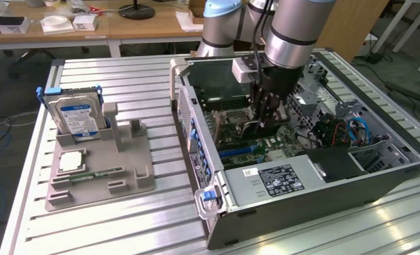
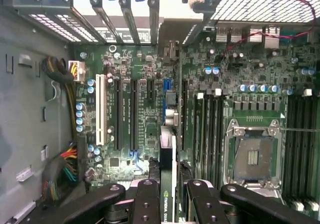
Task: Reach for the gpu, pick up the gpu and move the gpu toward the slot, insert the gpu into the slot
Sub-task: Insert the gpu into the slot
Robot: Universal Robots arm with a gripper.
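My gripper (image 1: 261, 119) reaches down inside the open computer case (image 1: 302, 180), over the green motherboard (image 1: 267, 143). In the wrist view the gripper (image 2: 167, 201) is shut on the gpu (image 2: 167, 174), seen edge-on as a thin black and green card with an NVIDIA label between the black fingers (image 2: 147, 199). The card hangs upright above the motherboard, between a pair of long black expansion slots (image 2: 133, 114) and another black slot (image 2: 184, 116). I cannot tell whether its lower edge touches a slot. The card's lower part is hidden by its own top edge.
A grey fixture (image 1: 100, 170) on the slatted table (image 1: 125, 228) holds a blue-labelled hard drive (image 1: 75, 114), a processor chip (image 1: 72, 161) and a slim memory stick (image 1: 97, 174). Inside the case are an empty CPU socket (image 2: 252, 156), cable bundles (image 2: 65, 169) and the rear bracket bars (image 2: 125, 14).
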